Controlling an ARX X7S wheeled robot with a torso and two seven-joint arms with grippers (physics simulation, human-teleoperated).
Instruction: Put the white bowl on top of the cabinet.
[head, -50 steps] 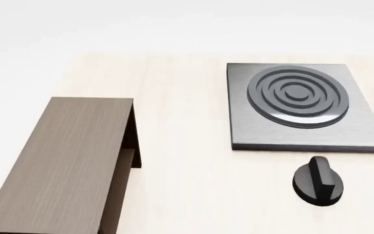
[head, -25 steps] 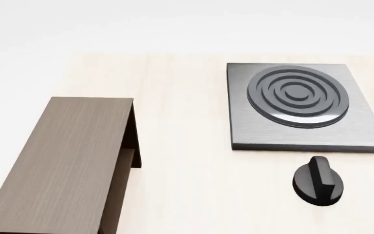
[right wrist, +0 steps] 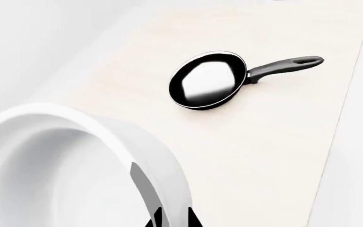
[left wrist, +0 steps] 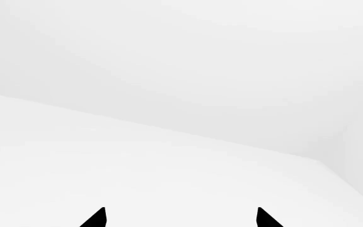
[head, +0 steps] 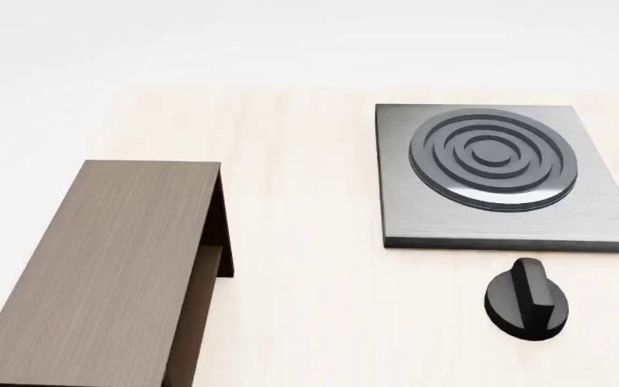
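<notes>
White bowl fills the right wrist view, its rim pinched by the right end effector above the bench, near a black pan. Cabinet sits at the bench's left edge with a bare top. The left end effector is wide apart and holds nothing.

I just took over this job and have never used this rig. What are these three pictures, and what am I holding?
It is a simulated two-armed wheeled robot. The head view looks down on a pale table with the brown cabinet, a grey stove plate and a black knob; neither arm shows there. The left wrist view shows only the left end effector, tips apart, holding nothing, against white. The right wrist view shows the white bowl very close, a finger at its rim, apparently gripped, and a black frying pan beyond.
</notes>
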